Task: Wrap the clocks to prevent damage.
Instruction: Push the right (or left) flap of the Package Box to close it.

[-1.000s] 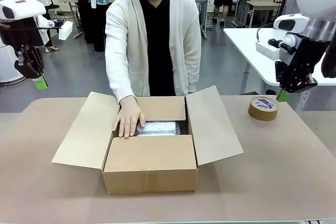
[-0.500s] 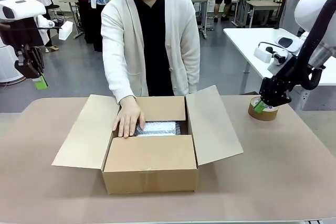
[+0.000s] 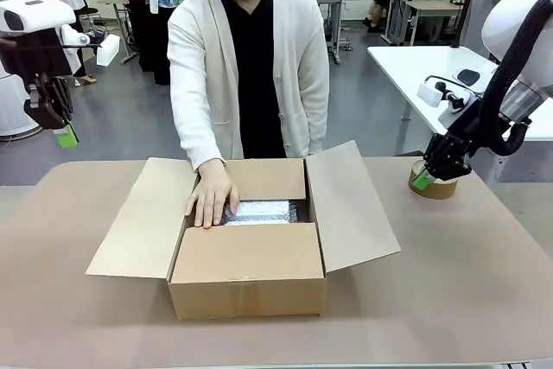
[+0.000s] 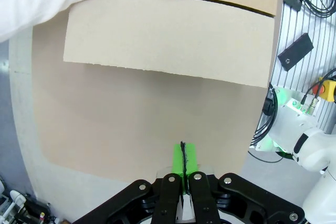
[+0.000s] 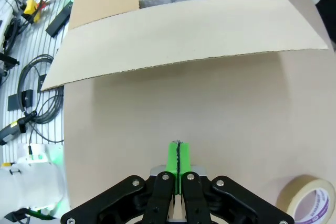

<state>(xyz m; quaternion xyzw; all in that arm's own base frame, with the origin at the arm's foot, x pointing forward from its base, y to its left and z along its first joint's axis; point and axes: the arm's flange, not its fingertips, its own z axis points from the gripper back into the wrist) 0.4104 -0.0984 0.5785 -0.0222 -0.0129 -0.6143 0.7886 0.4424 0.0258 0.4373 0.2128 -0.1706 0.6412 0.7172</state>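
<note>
We see the small grey-white bubble-wrapped bundle of clocks (image 3: 259,211) inside the open brown cardboard box (image 3: 246,278), beside the person's hand (image 3: 210,198). We judge it light, slippery and fragile, best held across the padded middle. Both the left gripper (image 3: 64,135) and the right gripper (image 3: 421,180) are pressed together, empty.

cardboard box (image 3: 246,278): plain brown | clocks (image 3: 262,211): grey-white bundle, clear crinkly wrap | tape roll (image 3: 444,187): tan, white-and-purple label | counter (image 3: 467,300): dull beige-brown | left hand (image 3: 66,136), right hand (image 3: 421,180): black, green pads | right arm (image 3: 518,15): white | cardigan (image 3: 203,66): white, over black top (image 3: 255,66) | floor (image 3: 130,127): grey
</note>
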